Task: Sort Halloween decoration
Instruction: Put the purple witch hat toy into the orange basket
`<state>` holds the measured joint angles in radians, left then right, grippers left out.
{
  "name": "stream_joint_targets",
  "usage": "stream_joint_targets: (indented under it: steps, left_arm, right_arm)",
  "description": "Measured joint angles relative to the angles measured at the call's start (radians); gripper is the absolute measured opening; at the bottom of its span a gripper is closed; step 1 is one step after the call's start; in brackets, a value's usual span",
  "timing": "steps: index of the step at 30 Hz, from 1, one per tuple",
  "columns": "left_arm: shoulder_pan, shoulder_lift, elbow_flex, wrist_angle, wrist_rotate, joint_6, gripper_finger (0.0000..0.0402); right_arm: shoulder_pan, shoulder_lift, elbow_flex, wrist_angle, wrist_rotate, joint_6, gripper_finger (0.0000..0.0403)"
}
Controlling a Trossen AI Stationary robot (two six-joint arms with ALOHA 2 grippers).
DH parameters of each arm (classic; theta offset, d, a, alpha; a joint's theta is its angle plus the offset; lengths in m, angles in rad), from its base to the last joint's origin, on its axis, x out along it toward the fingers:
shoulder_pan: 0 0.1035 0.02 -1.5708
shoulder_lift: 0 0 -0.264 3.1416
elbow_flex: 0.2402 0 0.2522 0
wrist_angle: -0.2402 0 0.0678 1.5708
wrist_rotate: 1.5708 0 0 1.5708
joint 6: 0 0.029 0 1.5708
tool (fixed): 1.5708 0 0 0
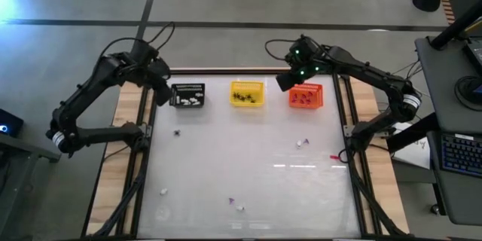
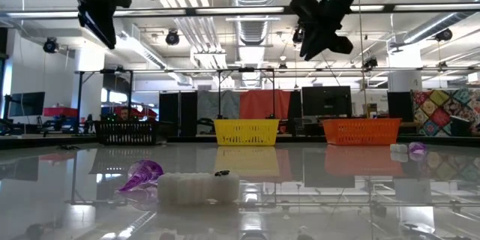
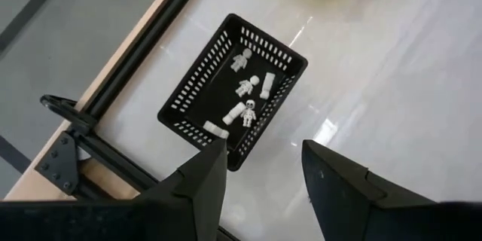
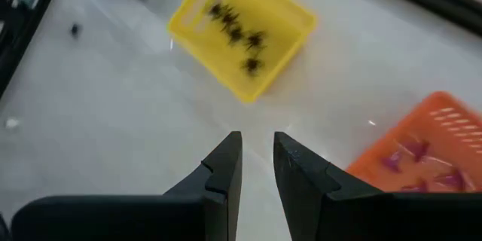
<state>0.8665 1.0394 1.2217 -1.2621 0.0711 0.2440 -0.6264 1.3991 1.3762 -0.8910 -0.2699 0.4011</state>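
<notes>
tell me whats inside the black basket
The black basket holds only white bits: small skeleton-like figures and a few plain white pieces on its floor. The left hand hangs open above it. The near corner of the basket is covered by a finger.

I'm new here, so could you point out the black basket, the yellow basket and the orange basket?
black basket (image 3: 192, 83), left wrist view, slatted side wall.
yellow basket (image 1: 248, 85), high view, far rim.
orange basket (image 2: 361, 130), low view, front wall.

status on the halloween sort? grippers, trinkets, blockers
Left gripper open, empty, above black basket. Right gripper nearly closed, empty, by orange basket. Loose trinkets on table. No blockers.
</notes>
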Motion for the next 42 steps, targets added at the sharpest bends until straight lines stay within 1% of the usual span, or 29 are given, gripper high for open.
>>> stream_joint_targets:
  steps: [2, 6, 9, 13, 16, 21, 23, 26, 28, 30, 34, 37, 42]
  left_arm:
    - [0.0, -0.012, -0.001, -0.013, 0.0, 0.012, 0.0157]
    - [0.0, -0.035, -0.001, -0.032, 0.0, 0.035, 0.0157]
    - [0.0, -0.054, -0.001, -0.046, 0.0, 0.039, 0.0157]
    - [0.0, -0.082, -0.001, -0.059, 0.0, 0.065, 0.0157]
    - [0.0, -0.098, -0.001, -0.058, 0.0, 0.078, 0.0157]
    - [0.0, -0.121, -0.001, -0.057, 0.0, 0.078, 0.0157]
    - [0.0, -0.126, -0.001, -0.055, 0.0, 0.07, 0.0157]
    - [-0.002, -0.134, -0.001, -0.055, 0.0, 0.06, 0.0157]
    - [-0.007, -0.142, -0.001, -0.055, 0.0, 0.058, 0.0157]
    - [-0.014, -0.151, -0.001, -0.055, 0.0, 0.057, 0.0157]
    - [-0.017, -0.17, -0.001, -0.055, 0.0, 0.058, 0.0157]
    - [-0.017, -0.178, -0.001, -0.054, 0.0, 0.058, 0.0157]
    - [-0.017, -0.185, -0.001, -0.055, 0.0, 0.057, 0.0157]
  right_arm:
    - [0.037, 0.001, 0.0, 0.0, 0.0, 0.015, 0.0068]
    - [0.136, 0.001, 0.0, 0.0, -0.001, 0.107, 0.0069]
    - [0.225, 0.001, 0.0, 0.0, -0.002, 0.191, 0.007]
    - [0.35, 0.004, 0.0, 0.009, 0.003, 0.257, 0.0068]
    - [0.437, 0.016, 0.0, 0.039, 0.006, 0.32, 0.0069]
    - [0.565, 0.038, 0.0, 0.14, 0.017, 0.401, 0.0077]
    - [0.613, 0.045, 0.0, 0.168, 0.081, 0.427, 0.0081]
    - [0.684, 0.059, 0.005, 0.169, 0.223, 0.467, 0.0091]
    - [0.723, 0.07, 0.005, 0.17, 0.278, 0.508, 0.0099]
    - [0.756, 0.079, 0.005, 0.171, 0.297, 0.555, 0.0108]
    - [0.813, 0.117, 0.005, 0.212, 0.296, 0.603, 0.0124]
    - [0.851, 0.163, 0.005, 0.297, 0.287, 0.596, 0.0131]
    - [0.891, 0.256, 0.005, 0.451, 0.252, 0.562, 0.0131]
